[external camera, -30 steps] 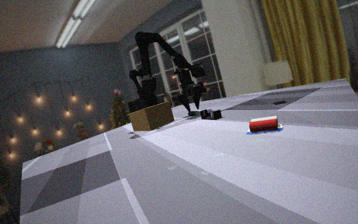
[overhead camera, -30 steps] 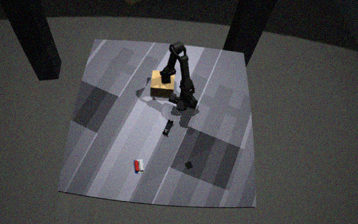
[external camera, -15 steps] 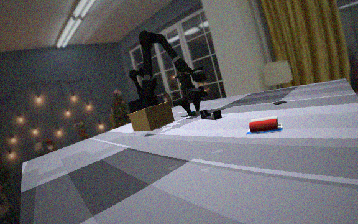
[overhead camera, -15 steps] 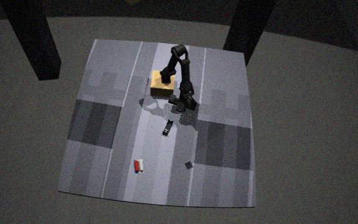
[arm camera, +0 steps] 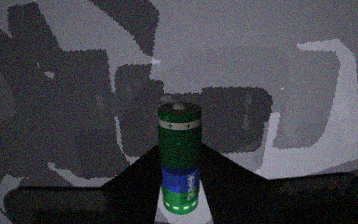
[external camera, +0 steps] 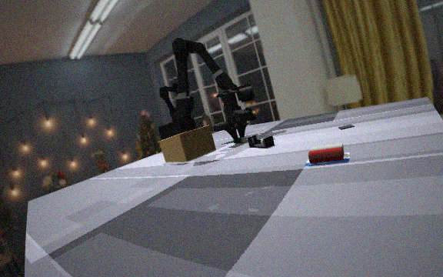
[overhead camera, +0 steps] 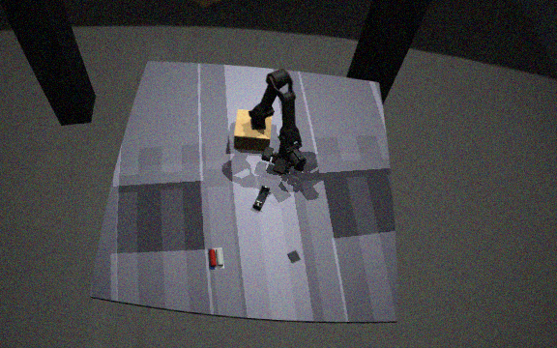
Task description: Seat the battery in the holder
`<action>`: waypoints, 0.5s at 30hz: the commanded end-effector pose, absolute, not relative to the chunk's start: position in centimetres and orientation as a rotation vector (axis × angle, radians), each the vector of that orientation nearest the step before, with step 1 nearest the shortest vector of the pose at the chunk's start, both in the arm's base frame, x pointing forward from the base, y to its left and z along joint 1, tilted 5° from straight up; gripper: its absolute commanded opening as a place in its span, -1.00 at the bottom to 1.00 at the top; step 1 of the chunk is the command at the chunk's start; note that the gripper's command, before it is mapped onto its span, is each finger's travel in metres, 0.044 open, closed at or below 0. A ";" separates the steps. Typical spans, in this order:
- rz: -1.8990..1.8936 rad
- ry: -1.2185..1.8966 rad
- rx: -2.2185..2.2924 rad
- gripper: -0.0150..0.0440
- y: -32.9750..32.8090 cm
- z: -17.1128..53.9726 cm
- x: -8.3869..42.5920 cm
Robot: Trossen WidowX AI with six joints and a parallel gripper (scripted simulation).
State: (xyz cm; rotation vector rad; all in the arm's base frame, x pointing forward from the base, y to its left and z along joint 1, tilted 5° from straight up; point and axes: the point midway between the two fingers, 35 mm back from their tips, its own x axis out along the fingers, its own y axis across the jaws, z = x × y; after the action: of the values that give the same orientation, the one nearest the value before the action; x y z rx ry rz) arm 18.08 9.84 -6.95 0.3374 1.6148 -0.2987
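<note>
The battery [arm camera: 180,150], green with a blue band, lies between my fingertips in the wrist view, its terminal end toward the top. In the exterior view only a little green shows low between the fingers; in the top view the arm hides it. My gripper [external camera: 239,138] is low at the table, its fingers against both sides of the battery, shut on it. The black holder [overhead camera: 261,198] [external camera: 261,142] sits on the table just beyond the gripper, apart from it, and looks empty. It is out of the wrist view.
A wooden block [overhead camera: 252,143] [external camera: 188,148] stands by the arm's base. A red cylinder [overhead camera: 213,258] [external camera: 326,155] lies beside a white one [overhead camera: 219,256] farther out. A small dark square [overhead camera: 294,256] [external camera: 346,127] lies on the table. Patchy shadows cross the tabletop.
</note>
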 end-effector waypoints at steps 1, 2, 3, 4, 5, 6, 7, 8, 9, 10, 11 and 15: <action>-0.279 1.614 0.330 -0.20 9.9 -6.3 18.2; -0.282 1.615 0.332 -0.20 9.9 -5.7 18.3; -0.286 1.615 0.334 -0.20 9.9 -5.0 18.3; -0.289 1.616 0.335 -0.20 9.8 -4.4 18.4; -0.293 1.616 0.337 -0.20 9.8 -3.7 18.4; -0.297 1.617 0.339 -0.20 9.7 -3.0 18.4; -0.299 1.617 0.340 -0.20 9.7 -2.5 18.3; -0.301 1.618 0.341 -0.20 9.7 -2.1 18.3; -0.302 1.618 0.341 -0.20 9.7 -2.0 18.3; -0.302 1.618 0.341 -0.20 9.7 -2.0 18.3; -0.302 1.618 0.341 -0.20 9.7 -2.0 18.3; -0.215 1.626 0.260 -0.20 9.5 -1.9 18.9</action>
State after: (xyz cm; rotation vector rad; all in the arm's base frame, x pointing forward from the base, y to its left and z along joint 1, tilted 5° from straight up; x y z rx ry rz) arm 18.34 9.52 -2.36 0.3077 1.6245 -0.2728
